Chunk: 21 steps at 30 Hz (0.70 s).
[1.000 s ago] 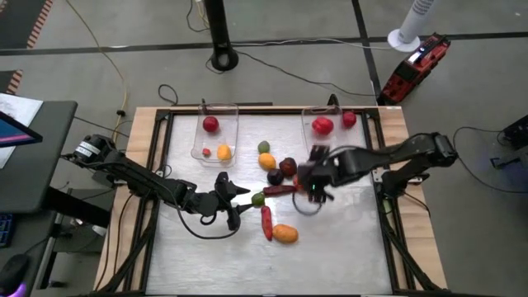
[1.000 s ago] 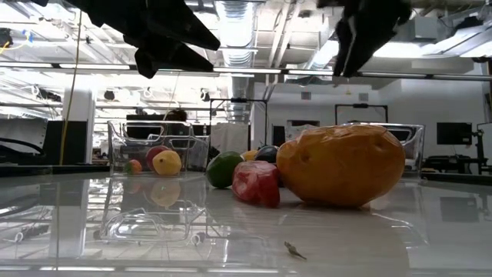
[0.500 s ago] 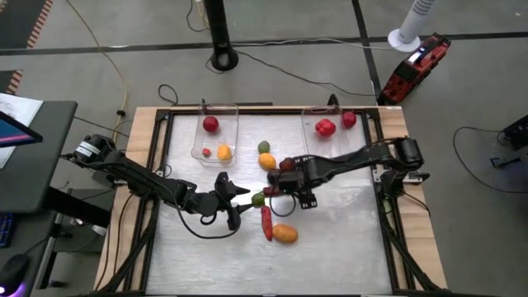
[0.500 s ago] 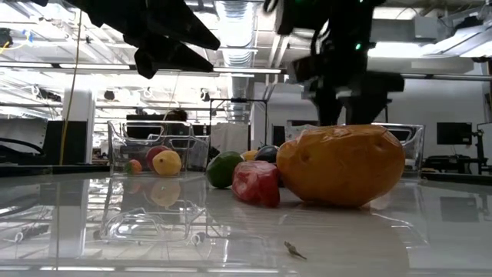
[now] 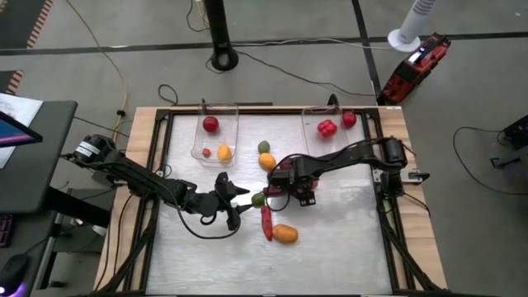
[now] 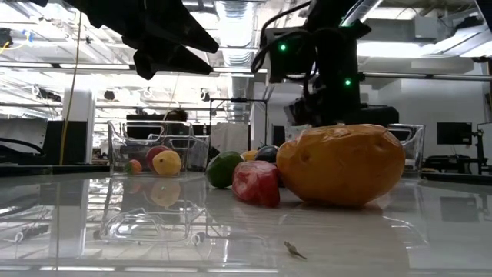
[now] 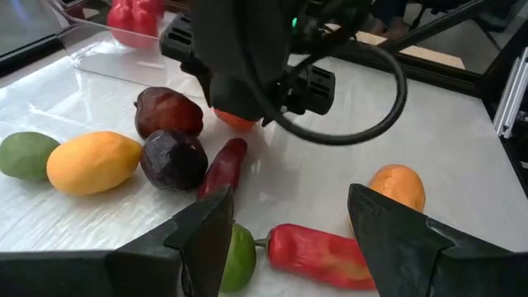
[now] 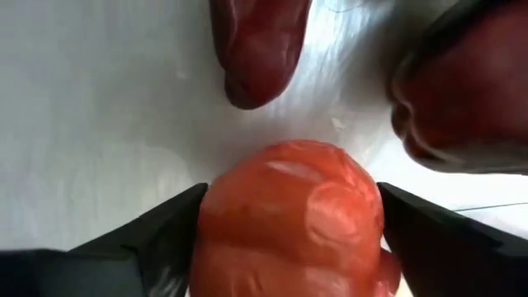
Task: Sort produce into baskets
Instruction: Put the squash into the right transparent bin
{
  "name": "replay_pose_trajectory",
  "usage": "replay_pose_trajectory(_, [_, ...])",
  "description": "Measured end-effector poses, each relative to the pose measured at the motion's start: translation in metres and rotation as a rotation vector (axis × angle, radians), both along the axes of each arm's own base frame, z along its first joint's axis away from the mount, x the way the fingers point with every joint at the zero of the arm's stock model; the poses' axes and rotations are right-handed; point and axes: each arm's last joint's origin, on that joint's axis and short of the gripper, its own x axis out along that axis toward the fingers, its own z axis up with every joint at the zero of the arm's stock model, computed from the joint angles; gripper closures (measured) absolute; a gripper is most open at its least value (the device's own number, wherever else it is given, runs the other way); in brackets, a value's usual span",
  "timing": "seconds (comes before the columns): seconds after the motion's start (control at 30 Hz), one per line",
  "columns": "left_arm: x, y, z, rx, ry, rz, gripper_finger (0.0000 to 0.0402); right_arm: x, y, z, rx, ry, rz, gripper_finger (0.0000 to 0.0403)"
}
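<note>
Right arm lowered into the loose pile over the last second: a new pick is starting.

Right gripper [image 8: 289, 239] now sits low over a wrinkled orange-red round toy fruit [image 8: 290, 219], fingers spread either side, not yet closed on it (dark red long chili [image 8: 257, 45] and maroon round piece [image 8: 466, 95] just beside). Left gripper [image 5: 233, 203] hangs open near the green round piece [image 5: 258, 199], waiting. Two clear plastic bins [image 5: 218, 132] at the far edge already hold pieces.

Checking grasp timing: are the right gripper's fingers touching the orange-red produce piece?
Cannot tell. In the right wrist view the fingers flank the orange-red piece closely, but their edges are too soft to show contact or gap.
</note>
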Motion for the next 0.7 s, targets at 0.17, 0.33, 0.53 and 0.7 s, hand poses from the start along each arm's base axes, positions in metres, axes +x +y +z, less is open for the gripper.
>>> replay_pose_trajectory(0.17, [0.0,0.0,0.0,-0.001,0.0,-0.002,0.0176,0.0,0.007,-0.001,-0.007,0.002,0.019,0.0089])
replay_pose_trajectory(0.33, [0.0,0.0,0.0,0.0,0.001,-0.001,0.0176,-0.005,0.019,0.026,-0.002,-0.033,0.014,0.0102])
replay_pose_trajectory(0.53, [0.0,0.0,0.0,-0.002,-0.002,-0.001,0.0176,-0.024,0.028,0.091,-0.074,-0.214,0.019,0.0085])
replay_pose_trajectory(0.7, [0.0,0.0,0.001,-0.012,-0.008,0.003,0.0176,-0.055,0.007,0.14,-0.204,-0.398,-0.069,0.0087])
